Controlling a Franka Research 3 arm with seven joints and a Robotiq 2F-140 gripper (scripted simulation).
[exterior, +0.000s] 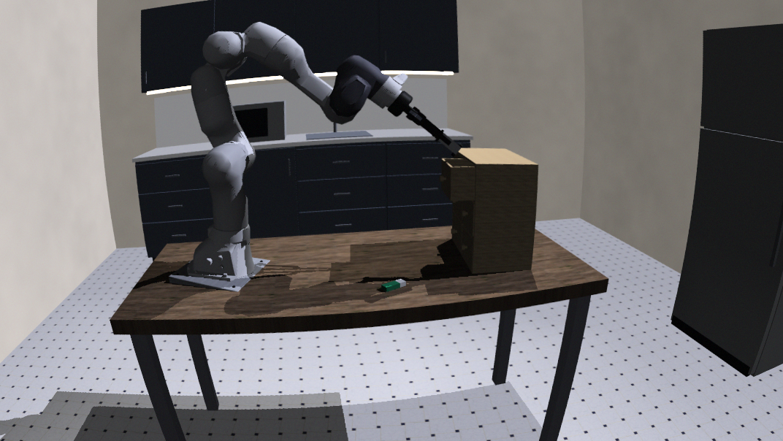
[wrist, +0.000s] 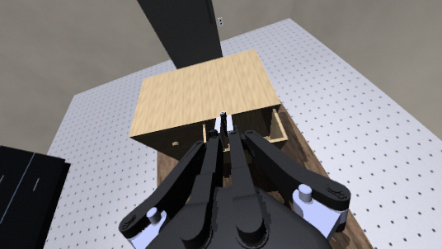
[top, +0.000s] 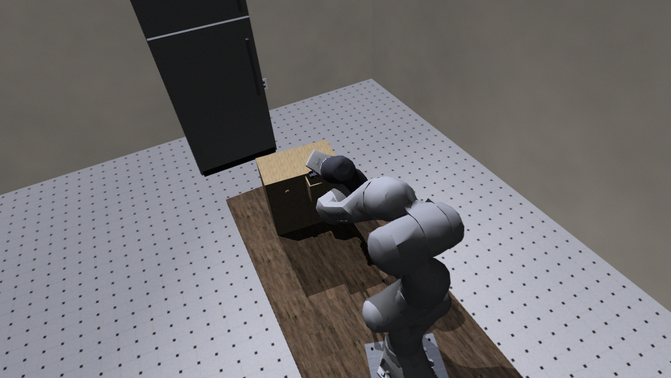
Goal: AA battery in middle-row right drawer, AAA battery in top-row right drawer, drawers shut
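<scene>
The wooden chest (top: pixel 284 165) (exterior: pixel 504 219) (wrist: pixel 198 95) stands upright at the table's far end. The right drawer of the top row (exterior: pixel 462 180) (wrist: pixel 279 127) is pulled partly out. Its inside is dark and largely hidden. My gripper (top: pixel 313 174) (exterior: pixel 455 149) (wrist: pixel 225 123) points slanting down over this drawer's left part, close to the chest's top front edge. It is shut on a thin dark piece, which looks like the AAA battery (wrist: pixel 223 114); its end shows between the pale fingertips. I cannot see the AA battery. The other drawers that show look pushed in.
A green and white block (exterior: pixel 392 285) lies on the wooden table (top: pixel 291 310) (exterior: pixel 307 301), near the long edge facing the exterior camera. The arm reaches over the table towards the chest. A dark fridge (top: pixel 211 94) (exterior: pixel 736 180) stands on the floor beyond.
</scene>
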